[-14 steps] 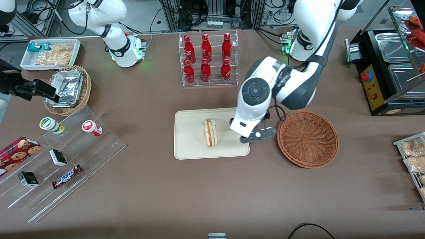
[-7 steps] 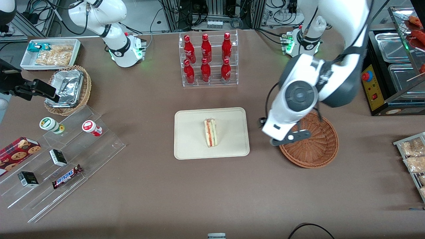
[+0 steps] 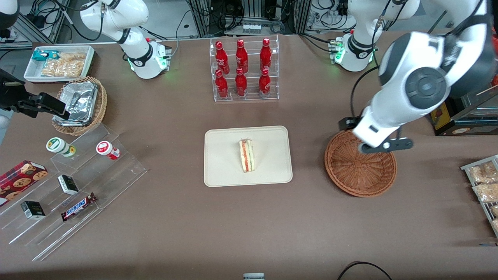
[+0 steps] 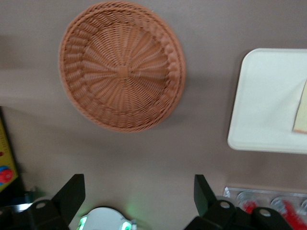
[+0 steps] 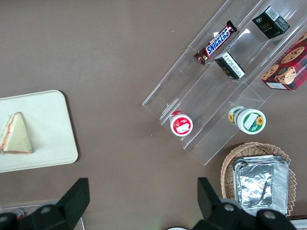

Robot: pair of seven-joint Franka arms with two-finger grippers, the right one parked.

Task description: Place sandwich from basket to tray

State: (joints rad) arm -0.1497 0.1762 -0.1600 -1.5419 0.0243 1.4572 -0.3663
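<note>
front view showed us the sandwich (image 3: 246,156) lying on the tray (image 3: 223,163), about at its middle, with its red and green cut edge facing up. the basket (image 3: 360,168) sat well apart from it, toward the working arm's end of the table, with nothing in it. by the look of things we judged the placing done.

we took the sandwich to be light and soft: pale bread that would dent under a firm pinch, with loose layers that could slide apart. if it had to be picked up again, we would have closed gently across the two flat bread faces, not on the filling edge or the thin tip.

our left arm was raised and bent over the table, its wrist hanging above the part of the basket rim farther from the front camera. the gripper (image 4: 139,191) pointed downward with its fingers (image 4: 73,194) spread wide apart and nothing between them, clear of both basket and tray.
</note>
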